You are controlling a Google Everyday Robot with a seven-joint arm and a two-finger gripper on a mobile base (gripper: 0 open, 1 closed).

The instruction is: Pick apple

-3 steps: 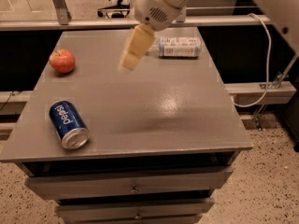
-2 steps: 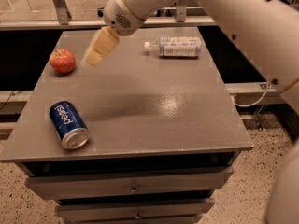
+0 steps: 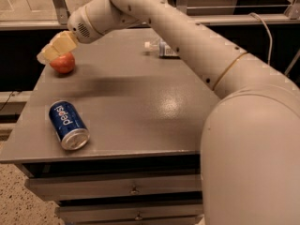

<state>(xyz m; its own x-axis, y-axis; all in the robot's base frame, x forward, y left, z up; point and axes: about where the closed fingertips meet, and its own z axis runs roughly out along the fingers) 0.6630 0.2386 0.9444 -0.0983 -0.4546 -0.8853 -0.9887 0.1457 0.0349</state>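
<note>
The apple [image 3: 63,63] is small, round and red-orange and sits near the far left corner of the grey table [image 3: 140,107]. My gripper [image 3: 50,52], with pale yellowish fingers, reaches in from the right and hangs just above the apple's top left, partly covering it. The white arm stretches across the table from the lower right.
A blue Pepsi can [image 3: 68,125] lies on its side at the front left of the table. A clear plastic bottle [image 3: 161,48] lies at the far middle, partly behind the arm. Drawers [image 3: 133,190] sit under the tabletop. A rail runs behind the table.
The gripper has swung left across the table's far side and come down to just above the apple. The arm now fills much more of the view.
</note>
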